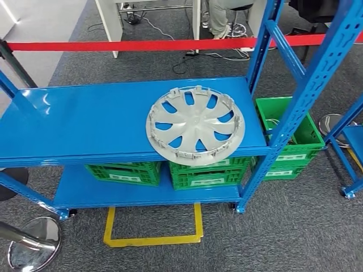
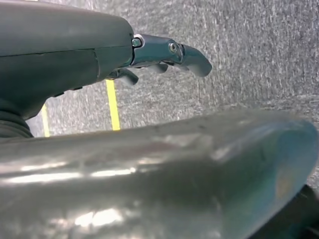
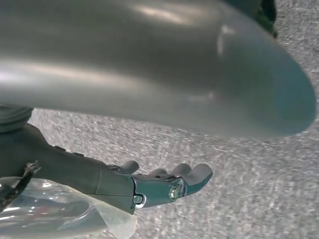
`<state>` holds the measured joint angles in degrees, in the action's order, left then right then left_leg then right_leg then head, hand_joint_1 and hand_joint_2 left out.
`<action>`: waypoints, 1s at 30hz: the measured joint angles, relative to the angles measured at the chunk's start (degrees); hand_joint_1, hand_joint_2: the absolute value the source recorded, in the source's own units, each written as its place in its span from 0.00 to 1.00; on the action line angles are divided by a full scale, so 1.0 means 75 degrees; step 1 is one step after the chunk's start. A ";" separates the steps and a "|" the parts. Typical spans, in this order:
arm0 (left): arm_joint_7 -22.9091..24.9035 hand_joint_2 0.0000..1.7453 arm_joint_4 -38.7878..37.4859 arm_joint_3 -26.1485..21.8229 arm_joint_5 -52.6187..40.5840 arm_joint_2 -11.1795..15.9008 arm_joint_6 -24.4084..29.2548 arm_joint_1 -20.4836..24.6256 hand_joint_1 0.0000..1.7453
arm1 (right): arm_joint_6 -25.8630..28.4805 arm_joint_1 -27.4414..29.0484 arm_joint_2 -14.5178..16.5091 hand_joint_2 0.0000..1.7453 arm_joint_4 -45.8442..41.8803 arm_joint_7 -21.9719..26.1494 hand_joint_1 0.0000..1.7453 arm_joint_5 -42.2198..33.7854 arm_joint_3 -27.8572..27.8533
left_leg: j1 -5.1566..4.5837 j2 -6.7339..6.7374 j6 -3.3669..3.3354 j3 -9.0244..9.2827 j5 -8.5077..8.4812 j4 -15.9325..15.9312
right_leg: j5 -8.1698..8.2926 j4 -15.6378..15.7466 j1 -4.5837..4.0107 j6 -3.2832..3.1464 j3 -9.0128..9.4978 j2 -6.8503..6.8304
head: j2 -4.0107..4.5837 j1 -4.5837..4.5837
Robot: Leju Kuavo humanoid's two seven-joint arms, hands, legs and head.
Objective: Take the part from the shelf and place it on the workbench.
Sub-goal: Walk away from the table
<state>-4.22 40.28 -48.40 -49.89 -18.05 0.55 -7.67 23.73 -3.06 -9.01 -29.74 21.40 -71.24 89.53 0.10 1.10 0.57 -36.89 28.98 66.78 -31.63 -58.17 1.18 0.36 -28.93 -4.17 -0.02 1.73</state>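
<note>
A silver-grey wheel cover [image 1: 195, 124] lies flat on the top board of the blue shelf [image 1: 85, 122], toward its right end, its rim slightly over the front edge. Neither arm reaches toward it. My left hand [image 2: 165, 55] hangs over grey carpet with its fingers stretched out and nothing in them. My right hand [image 3: 165, 184] likewise hangs above the carpet, fingers extended and empty.
Green crates [image 1: 124, 173] stand on the lower shelf board, another green crate [image 1: 295, 141] sits right of the blue upright [image 1: 299, 96]. A red barrier tape [image 1: 128, 45] runs behind the shelf. Yellow floor marking [image 1: 154, 238] lies in front. A round metal stand base [image 1: 34, 243] is at lower left.
</note>
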 joint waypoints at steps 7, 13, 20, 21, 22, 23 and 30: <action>-0.0018 0.00 0.0001 -0.0080 0.0002 -0.0028 0.0082 -0.0009 0.00 | 0.0134 -0.0069 -0.0023 0.00 -0.0085 -0.0036 0.00 0.0032 -0.0050 | -0.0101 0.0148 -0.0269 0.0563 -0.0243 -0.1162 | -0.0289 -0.0035 -0.0064 0.0228 0.0193 -0.0235 | -0.0001 -0.0047; -0.0020 0.25 0.0000 -0.0135 0.0021 -0.0044 0.0117 0.0014 0.00 | 0.0177 0.0007 -0.0058 0.00 -0.0151 -0.0133 0.00 -0.0053 -0.0079 | -0.0048 -0.0346 -0.0363 0.0665 -0.0207 -0.1210 | -0.0796 -0.1998 -0.0037 0.0291 -0.1085 0.0545 | 0.0000 -0.0112; -0.0018 1.00 0.0000 -0.0220 0.0053 -0.0031 0.0152 0.0024 0.00 | -0.0001 0.0047 -0.0099 1.00 -0.0183 -0.0617 0.00 -0.0504 -0.0396 | -0.0113 -0.0482 -0.0289 0.0806 0.0009 -0.1117 | 0.0352 -0.0127 -0.0005 0.0172 -0.0457 0.0660 | -0.0001 -0.0115; -0.0013 1.00 0.0000 -0.0222 0.0062 -0.0026 0.0143 0.0026 0.00 | -0.0023 0.0070 -0.0097 1.00 -0.0184 -0.0639 0.00 -0.0498 -0.0462 | -0.0118 -0.0480 -0.0348 0.0816 0.0008 -0.1121 | 0.0358 -0.0121 -0.0003 0.0173 -0.0460 0.0662 | 0.0000 -0.0106; -0.0007 1.00 -0.0001 -0.0216 0.0089 -0.0019 0.0130 0.0030 0.00 | -0.0052 0.0090 -0.0095 1.00 -0.0184 -0.0654 0.00 -0.0454 -0.0556 | -0.0119 -0.0479 -0.0397 0.0827 0.0000 -0.1133 | 0.0354 -0.0120 -0.0009 0.0169 -0.0460 0.0664 | 0.0000 -0.0104; 0.0001 1.00 -0.0004 -0.0192 0.0135 -0.0012 0.0118 0.0035 0.00 | -0.0087 0.0106 -0.0093 1.00 -0.0183 -0.0665 0.00 -0.0372 -0.0684 | -0.0119 -0.0479 -0.0411 0.0839 -0.0001 -0.1147 | 0.0349 -0.0120 -0.0015 0.0160 -0.0459 0.0666 | 0.0000 -0.0104; 0.0069 0.00 -0.0106 0.0259 0.0821 0.0068 0.0081 0.0056 0.00 | -0.0428 0.0215 -0.0041 0.00 -0.0181 -0.0882 0.00 0.0701 -0.1895 | -0.0097 -0.0479 -0.0350 0.0871 -0.0003 -0.1206 | 0.0295 -0.0126 -0.0065 0.0060 -0.0431 0.0662 | 0.0000 -0.0108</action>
<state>-3.70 39.48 -46.46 -43.74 -17.55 1.16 -7.25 20.51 -1.45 -9.31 -31.09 14.79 -65.98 75.32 -0.63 -2.49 -2.05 -30.36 28.95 57.74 -29.42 -59.11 0.69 0.81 -32.16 0.80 -0.02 0.92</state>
